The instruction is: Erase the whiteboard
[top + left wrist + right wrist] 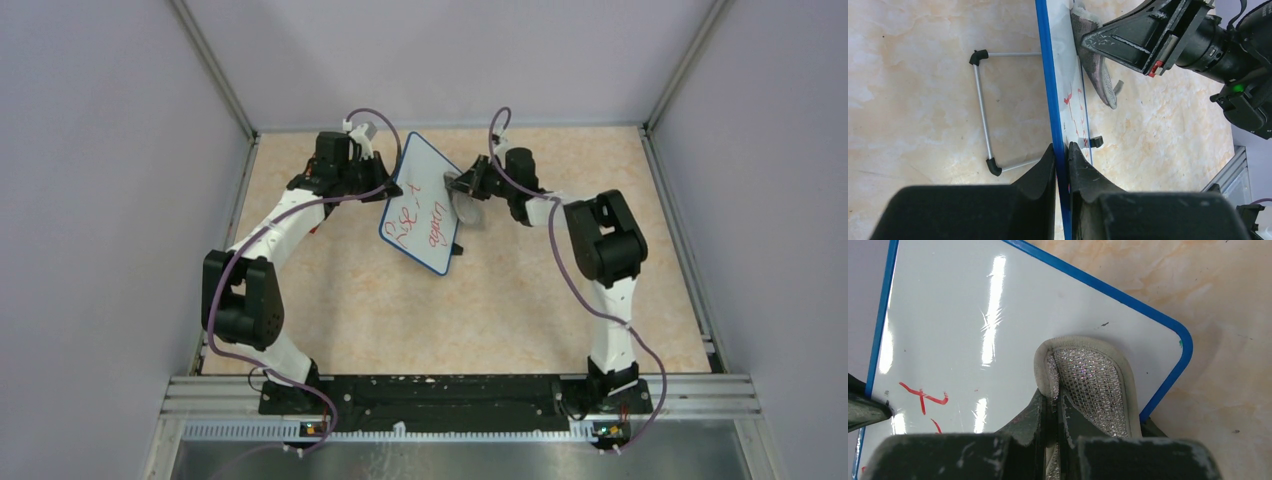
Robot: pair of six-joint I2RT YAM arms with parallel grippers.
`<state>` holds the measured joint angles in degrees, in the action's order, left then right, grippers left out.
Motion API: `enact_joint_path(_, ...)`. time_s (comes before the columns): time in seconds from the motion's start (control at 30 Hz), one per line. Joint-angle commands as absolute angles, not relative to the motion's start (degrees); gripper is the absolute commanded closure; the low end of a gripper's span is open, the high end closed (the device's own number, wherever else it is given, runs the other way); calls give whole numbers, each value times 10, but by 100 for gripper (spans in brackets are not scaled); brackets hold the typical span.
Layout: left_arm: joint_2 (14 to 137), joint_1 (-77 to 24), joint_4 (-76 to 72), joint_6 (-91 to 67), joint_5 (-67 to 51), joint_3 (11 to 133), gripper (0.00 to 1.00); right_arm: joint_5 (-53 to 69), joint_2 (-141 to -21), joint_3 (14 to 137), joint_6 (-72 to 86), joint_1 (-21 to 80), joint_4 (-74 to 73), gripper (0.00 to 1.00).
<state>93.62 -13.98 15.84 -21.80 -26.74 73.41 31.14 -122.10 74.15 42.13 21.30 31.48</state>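
The whiteboard (pixel 424 200) is white with a blue frame and red handwriting on its lower half, and stands tilted at mid-table. My left gripper (pixel 385 172) is shut on its left blue edge; in the left wrist view (pixel 1062 150) the frame (pixel 1050 90) runs between the fingers. My right gripper (pixel 462 184) is shut on a grey mesh cloth (pixel 1093 382) and presses it against the board's upper right part (pixel 998 305). The cloth also shows in the left wrist view (pixel 1095 65). Red marks (pixel 923 396) remain at the lower left of the right wrist view.
The board's wire stand with black feet (pixel 983 112) rests on the beige tabletop (pixel 500 300) behind the board. Grey walls enclose the table on three sides. The right arm (pixel 1198 40) is close to the board's face.
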Motion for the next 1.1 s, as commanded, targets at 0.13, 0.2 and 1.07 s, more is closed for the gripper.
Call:
enact_joint_path(0.13, 936, -152, 152, -192, -284, 745, 100, 325, -1225, 760, 420, 260, 314, 100)
enact_joint_path(0.2, 936, -152, 152, -192, -283, 744, 100, 328, -1213, 771, 409, 280, 319, 100)
enact_joint_path(1.07, 931, -152, 152, -192, -283, 744, 100, 338, -1214, 725, 464, 279, 367, 100)
